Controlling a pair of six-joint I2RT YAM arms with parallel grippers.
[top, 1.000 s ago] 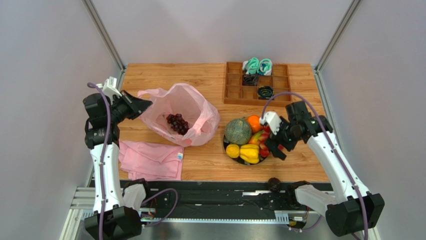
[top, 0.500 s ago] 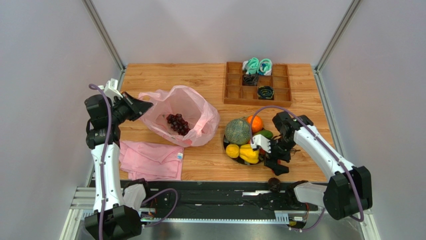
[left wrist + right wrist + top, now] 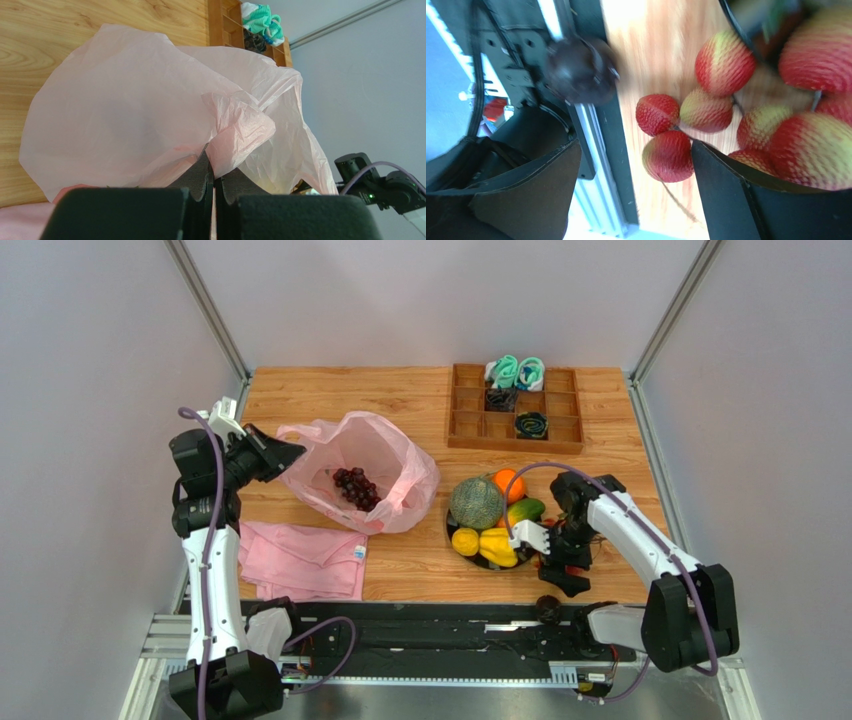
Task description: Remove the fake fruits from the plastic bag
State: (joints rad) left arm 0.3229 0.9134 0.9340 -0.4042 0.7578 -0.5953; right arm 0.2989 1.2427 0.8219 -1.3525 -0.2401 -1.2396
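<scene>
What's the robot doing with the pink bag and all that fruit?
It is emptying fake fruit out of the plastic bag. The left gripper pinches the bag's edge, holding it up. The melon, orange, lemon and yellow lobed piece already sit in a dark bowl. The right gripper is open over the red berries, which lie on the table beside the bowl. The grapes are still in the bag.

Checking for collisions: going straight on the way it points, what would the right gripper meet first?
The right gripper would likely meet the small red berries first; depth unclear.
</scene>
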